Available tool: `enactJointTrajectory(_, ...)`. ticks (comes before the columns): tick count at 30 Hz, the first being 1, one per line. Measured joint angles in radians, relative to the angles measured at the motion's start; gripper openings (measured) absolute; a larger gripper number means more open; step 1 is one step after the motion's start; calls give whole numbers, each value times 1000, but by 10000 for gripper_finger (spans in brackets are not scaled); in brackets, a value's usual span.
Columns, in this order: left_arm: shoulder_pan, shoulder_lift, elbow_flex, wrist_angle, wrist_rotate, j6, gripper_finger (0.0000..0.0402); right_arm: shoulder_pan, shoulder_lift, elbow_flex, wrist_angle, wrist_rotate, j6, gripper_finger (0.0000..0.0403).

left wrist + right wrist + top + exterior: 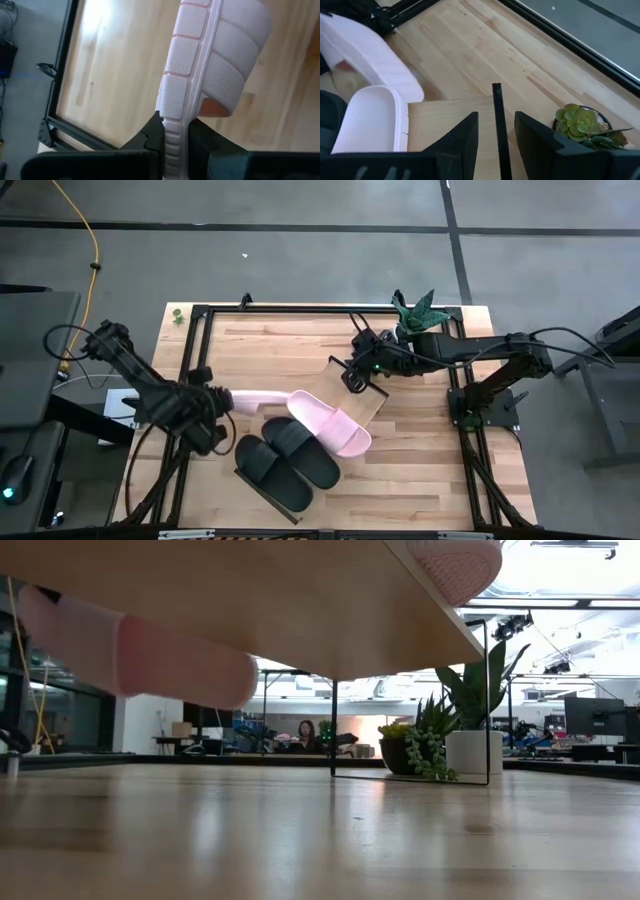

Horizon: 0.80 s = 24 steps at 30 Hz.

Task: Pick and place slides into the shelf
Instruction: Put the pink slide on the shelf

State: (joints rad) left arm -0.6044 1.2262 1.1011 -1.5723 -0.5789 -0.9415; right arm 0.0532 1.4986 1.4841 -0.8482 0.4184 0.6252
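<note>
Progress: 3 of 4 slides on the shelf, by the look of it; 1 left to place. Judged from the high view.
Shelf: light-wood board w/ thin black frame, standing level on the tabletop. Low view looks under it, as it stands on wire legs.
Black pair: side by side at the shelf's end nearest the front edge of the tabletop.
Pink slide 1: lies on the shelf just beside the black pair, toward the far end.
Pink slide 2: not down yet; in the air at the shelf's left edge, its far end touching or overlapping pink slide 1, can't tell which.
L gripper: at mid-left of the tabletop. Fingers nearly closed, pinching pink slide 2 edge-on by the sole rim; strap and textured sole stick out past the tips.
R gripper: at the shelf's far end, near a potted plant. Fingers part open, one each side of the thin black frame bar; seems to be gripping it and holding the shelf steady, though contact itself isn't plain.
Left to do: set pink slide 2 down on the shelf beside its mate, let go.
Risk: tilted board, slides could slip toward the low end.
</note>
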Motion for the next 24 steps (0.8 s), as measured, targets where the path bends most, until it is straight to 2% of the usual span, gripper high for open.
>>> enactJointTrajectory(15, 247, -180, 8, 0, -142, 237, 33, 0, 0, 0, 0, 45, 6, 119)
enactJointTrajectory(20, 316, -197, 74, 0, -221, 316, 33, 0, 0, 0, 0, 60, 29, 119)
enactJointTrajectory(24, 345, -197, 190, 0, -305, 360, 33, 0, 0, 0, 17, 60, 30, 119)
